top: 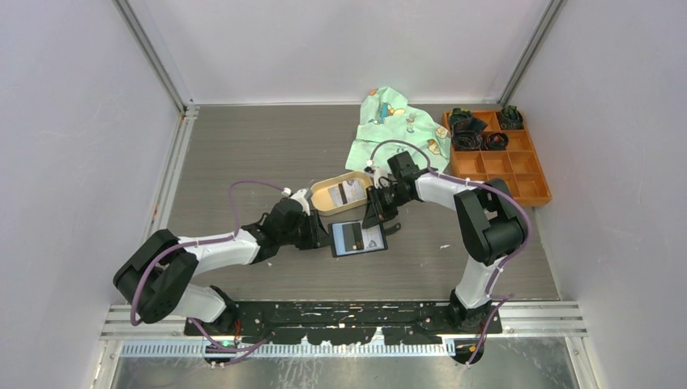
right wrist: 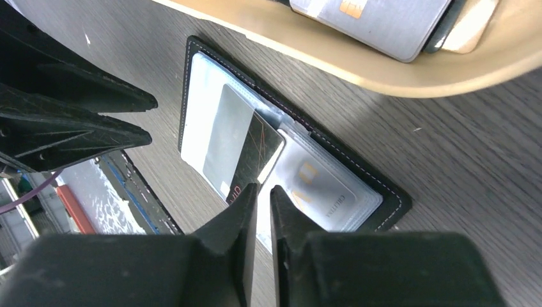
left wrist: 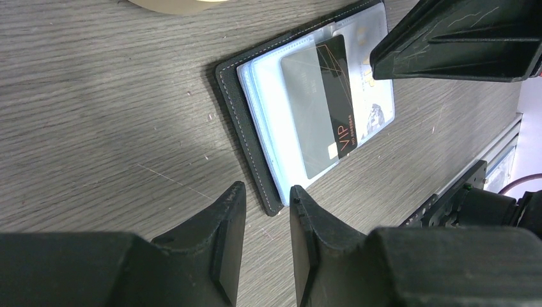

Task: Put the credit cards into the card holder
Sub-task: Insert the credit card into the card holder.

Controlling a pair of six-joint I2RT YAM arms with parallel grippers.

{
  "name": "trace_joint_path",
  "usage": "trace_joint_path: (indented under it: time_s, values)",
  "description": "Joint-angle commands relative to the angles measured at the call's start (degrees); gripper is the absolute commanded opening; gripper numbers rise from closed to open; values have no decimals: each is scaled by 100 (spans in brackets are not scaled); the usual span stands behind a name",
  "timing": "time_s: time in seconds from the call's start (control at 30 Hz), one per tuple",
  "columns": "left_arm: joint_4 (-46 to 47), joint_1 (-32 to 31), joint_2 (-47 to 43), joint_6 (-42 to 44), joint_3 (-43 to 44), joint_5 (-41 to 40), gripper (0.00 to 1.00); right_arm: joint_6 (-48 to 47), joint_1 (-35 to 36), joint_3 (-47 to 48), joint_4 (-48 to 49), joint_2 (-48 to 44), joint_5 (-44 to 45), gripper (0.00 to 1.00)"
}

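The card holder [top: 358, 238] lies open on the table, black cover [left wrist: 246, 128] down and clear sleeves up. A grey and black card marked VIP [left wrist: 319, 109] [right wrist: 240, 137] rests slanted on its left sleeve. A pale card with a gold chip [right wrist: 319, 185] sits inside the other sleeve. More credit cards [top: 348, 193] [right wrist: 377, 19] lie in the tan tray [top: 324, 201]. My left gripper [left wrist: 267, 190] is open, its tips at the holder's near corner. My right gripper [right wrist: 263, 188] hovers over the holder's fold beside the VIP card, jaws a narrow slit apart with nothing between them.
A green patterned cloth [top: 393, 130] lies behind the tray. An orange compartment box [top: 496, 158] with dark items stands at the back right. The two grippers face each other closely across the holder, and metal rails border the table.
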Motion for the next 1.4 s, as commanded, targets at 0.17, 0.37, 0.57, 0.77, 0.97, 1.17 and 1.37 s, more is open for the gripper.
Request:
trace_joint_path:
  time_s: [0.17,0.37,0.57,0.77,0.97,1.17,1.37]
  values:
    - [202,-19,-81,11,-15,5,32,-346,274,297,-318,-26,263,7]
    - [233,-24,182,53,-23,-68,31,-264,425,382,-342,166,430,6]
    - [342,-20,457,30,-32,-46,29,-125,530,522,-352,422,505,6]
    - [426,-19,564,20,-19,-5,28,-91,640,644,-319,542,366,7]
    - [410,-19,445,3,-64,-37,28,-107,657,678,-325,585,289,8]
    - [226,-19,-67,11,-137,-159,29,-214,648,745,-381,455,129,9]
    - [282,-19,-829,91,-358,-306,32,-469,608,682,-422,1,-47,12]
